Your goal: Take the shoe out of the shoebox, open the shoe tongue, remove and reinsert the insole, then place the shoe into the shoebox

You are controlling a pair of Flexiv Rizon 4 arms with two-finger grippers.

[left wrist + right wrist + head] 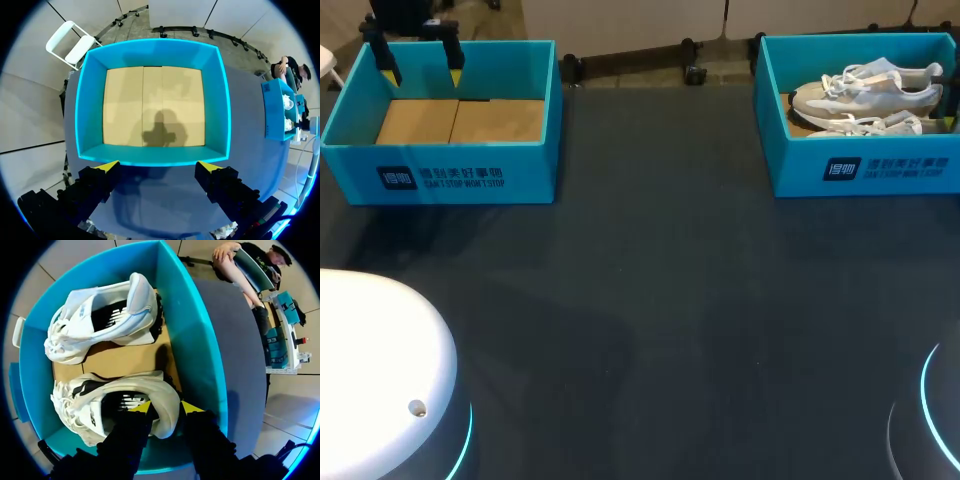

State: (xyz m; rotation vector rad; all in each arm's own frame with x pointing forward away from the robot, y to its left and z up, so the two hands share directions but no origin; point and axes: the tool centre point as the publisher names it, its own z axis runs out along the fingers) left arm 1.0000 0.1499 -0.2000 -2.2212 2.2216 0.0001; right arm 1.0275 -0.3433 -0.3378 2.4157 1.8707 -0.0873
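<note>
Could well lose the near white sneaker (107, 407), lying in the 2 o'clock shoebox (197, 352), off its soft heel collar at the right gripper (166, 407), clamp not discernible; left gripper (159, 165) jaws apart at 10 o'clock.

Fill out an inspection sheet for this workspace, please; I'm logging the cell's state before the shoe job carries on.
Surface: dark table, with one box at each far corner.
Job's things: left shoebox is open, with only its cardboard floor showing. The right shoebox is open and holds two white shoes side by side, the near shoe and the far shoe.
Clutter: nothing seen.
Grippers: left gripper is open and holds nothing, above the edge of the left shoebox. The right gripper is at the heel of the near shoe; its grip cannot be told.
Cables: a thin black cable by each gripper.
Surroundings: a seated person and a white folding chair beyond the table.
</note>
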